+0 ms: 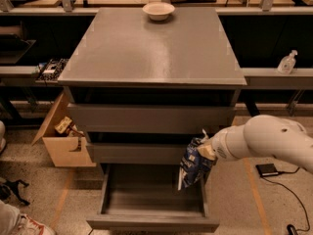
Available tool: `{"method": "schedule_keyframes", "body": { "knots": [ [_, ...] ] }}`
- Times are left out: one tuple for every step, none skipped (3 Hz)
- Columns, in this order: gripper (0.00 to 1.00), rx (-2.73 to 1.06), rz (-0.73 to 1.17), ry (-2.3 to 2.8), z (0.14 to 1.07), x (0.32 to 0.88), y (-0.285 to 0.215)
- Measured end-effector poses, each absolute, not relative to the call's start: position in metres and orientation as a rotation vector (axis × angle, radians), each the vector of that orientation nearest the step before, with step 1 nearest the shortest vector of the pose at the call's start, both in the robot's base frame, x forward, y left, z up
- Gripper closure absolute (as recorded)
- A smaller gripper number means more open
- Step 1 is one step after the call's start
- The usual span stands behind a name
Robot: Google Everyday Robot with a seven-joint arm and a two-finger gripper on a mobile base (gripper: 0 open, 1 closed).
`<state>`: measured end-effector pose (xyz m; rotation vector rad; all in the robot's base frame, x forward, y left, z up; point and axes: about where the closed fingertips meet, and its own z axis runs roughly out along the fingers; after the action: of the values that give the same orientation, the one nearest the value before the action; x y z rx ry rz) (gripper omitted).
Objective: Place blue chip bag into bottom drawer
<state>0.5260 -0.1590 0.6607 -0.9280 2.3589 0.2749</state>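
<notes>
Grey cabinet (146, 53) front: gripper (208, 151) pinches blue chip bag (192, 166) by its top edge; bag hangs below it, over open bottom drawer (151, 223). Likely light, soft, slippery; sealed edge grips best.

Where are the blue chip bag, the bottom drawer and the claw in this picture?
blue chip bag (193, 166), camera view, on its crinkled blue face.
bottom drawer (146, 196), camera view, on its bare floor.
claw (204, 150), camera view, at the bag's top edge, above the drawer's right side.
</notes>
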Motion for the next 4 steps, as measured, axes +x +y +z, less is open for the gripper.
{"method": "schedule_keyframes", "body": {
  "knots": [
    [1.0,-0.85,0.344,2.426,0.592,0.534,-0.16],
    [1.0,-0.761,0.455,2.475,0.528,0.536,-0.158],
    [1.0,-0.753,0.492,2.498,0.507,0.53,-0.154],
    [1.0,-0.753,0.492,2.498,0.507,0.53,-0.154]
  ]
}}
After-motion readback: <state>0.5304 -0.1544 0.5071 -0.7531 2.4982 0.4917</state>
